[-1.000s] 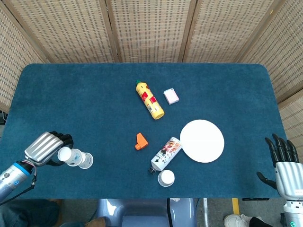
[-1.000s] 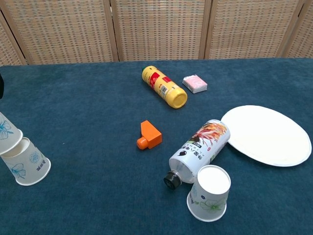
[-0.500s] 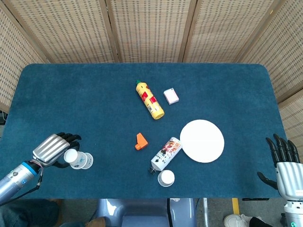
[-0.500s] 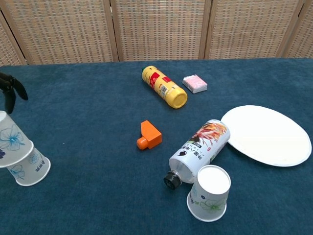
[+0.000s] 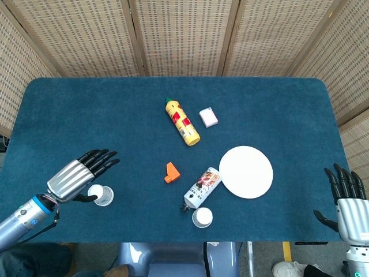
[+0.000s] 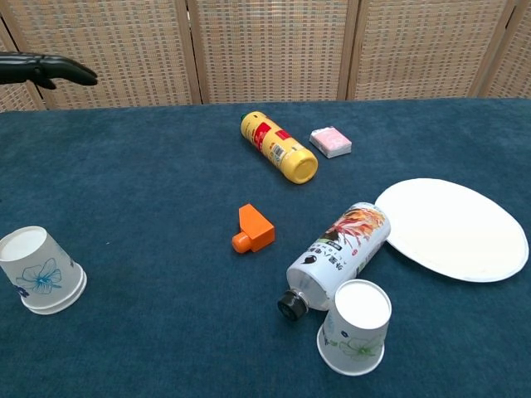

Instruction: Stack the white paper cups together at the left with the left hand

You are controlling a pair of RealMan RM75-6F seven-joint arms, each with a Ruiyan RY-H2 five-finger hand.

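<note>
Blue felt covers the table point(image 5: 69, 115), and from the head view we find the stacked white cups point(image 5: 102, 195) standing upside down near its front left corner, one nested over the other. Our left robot hand point(image 5: 78, 176) hovers just beside them, on their left and slightly behind, fingers stretched flat and spread toward the table's middle, holding nothing; the thumb lies close to the stack, and we cannot tell whether it touches. The right robot hand point(image 5: 347, 202) rests well apart at the far right edge, fingers apart and empty. A third white cup point(image 5: 202, 217) stands upside down near the front centre, just beside the mouth of a lying printed bottle point(image 5: 202, 187). We judge that cup to lie to the right of the left robot hand, across bare felt, upright on its rim, so its long axis is vertical. It sits roughly midway, yet the task gives it to the left.

From the chest view, we see the cup stack point(image 6: 41, 270) at the left edge, base up, and only the fingertips of the left robot hand point(image 6: 50, 70) high above. The single cup point(image 6: 354, 327) stands at the front, touching the bottle point(image 6: 338, 252).
</note>
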